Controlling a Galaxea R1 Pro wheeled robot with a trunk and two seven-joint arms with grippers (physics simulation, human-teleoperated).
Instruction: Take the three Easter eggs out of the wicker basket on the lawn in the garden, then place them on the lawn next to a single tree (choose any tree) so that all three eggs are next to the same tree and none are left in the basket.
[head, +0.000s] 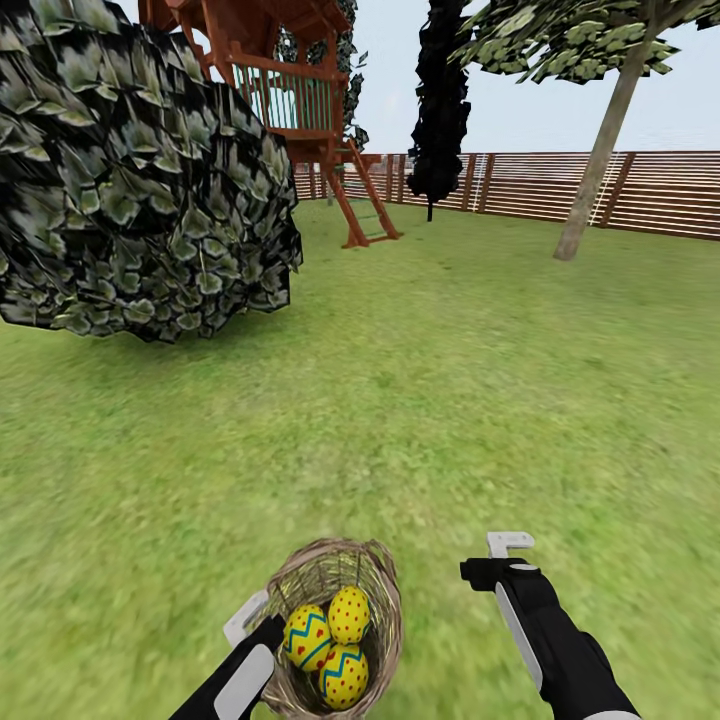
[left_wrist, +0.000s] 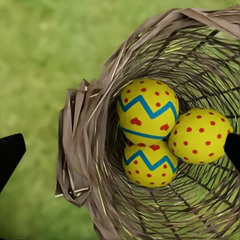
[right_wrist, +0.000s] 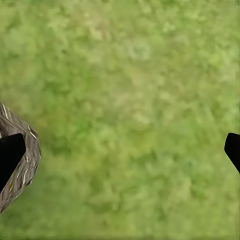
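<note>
Here both jaws gape — left at the wicker basket (head: 335, 625) rim, right over open lawn (head: 420, 420).

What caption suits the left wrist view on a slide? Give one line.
Three yellow eggs nestled together inside the woven basket over green grass.

Both arms extend forward and low. The left gripper (head: 262, 622) apparently straddles the basket wall, fingers spread. The right gripper (head: 497, 560) hangs open, holding nothing.
</note>
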